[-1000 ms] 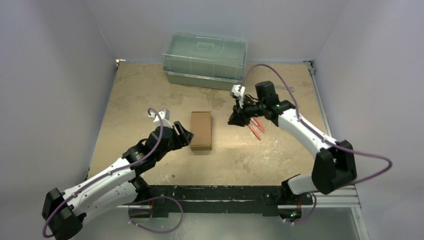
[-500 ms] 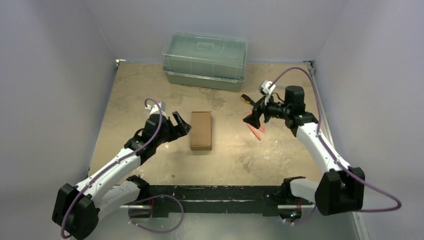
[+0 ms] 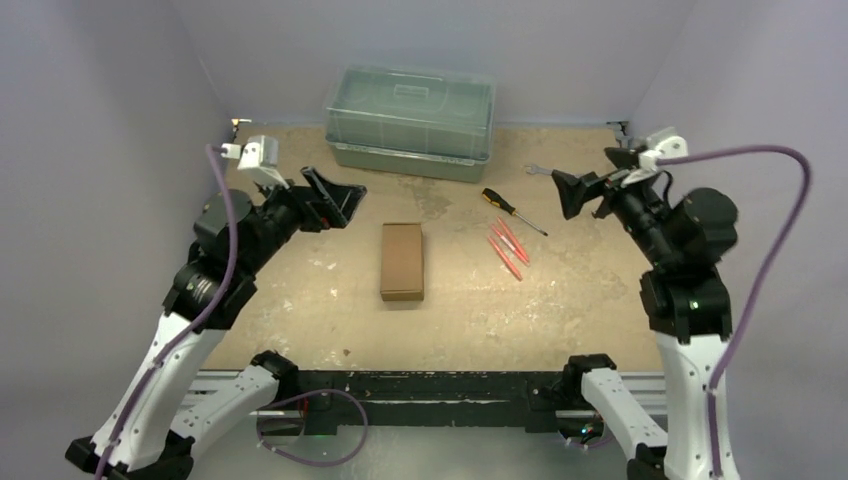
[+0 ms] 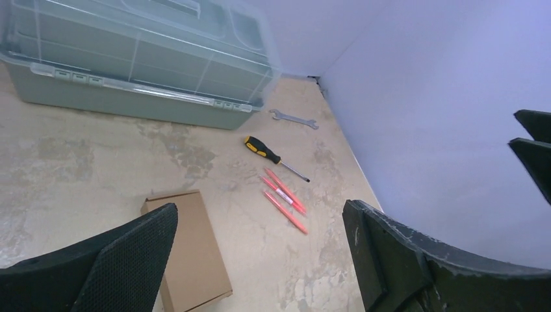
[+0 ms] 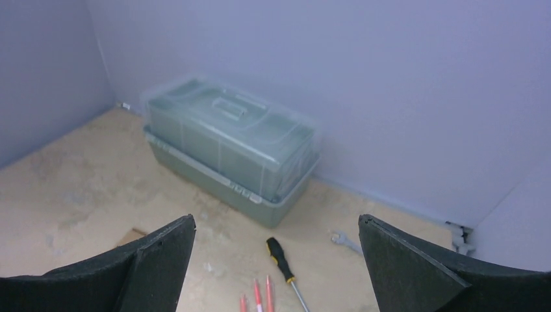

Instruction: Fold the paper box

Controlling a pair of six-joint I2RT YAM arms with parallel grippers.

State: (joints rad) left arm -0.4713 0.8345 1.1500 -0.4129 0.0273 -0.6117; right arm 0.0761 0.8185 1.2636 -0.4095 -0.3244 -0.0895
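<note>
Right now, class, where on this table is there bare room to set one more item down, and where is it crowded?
Bare: the patch between the paper box and the table's left edge, and the near strip in front of the box. Crowded: far right, where red pens, screwdriver and wrench lie near the plastic container.

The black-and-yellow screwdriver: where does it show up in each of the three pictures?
Top external: screwdriver right of centre, beside the red pens.
Left wrist: screwdriver in the middle, above the red pens.
Right wrist: screwdriver at bottom centre.
Shared landmark: the green-grey lidded plastic container behind it.
</note>
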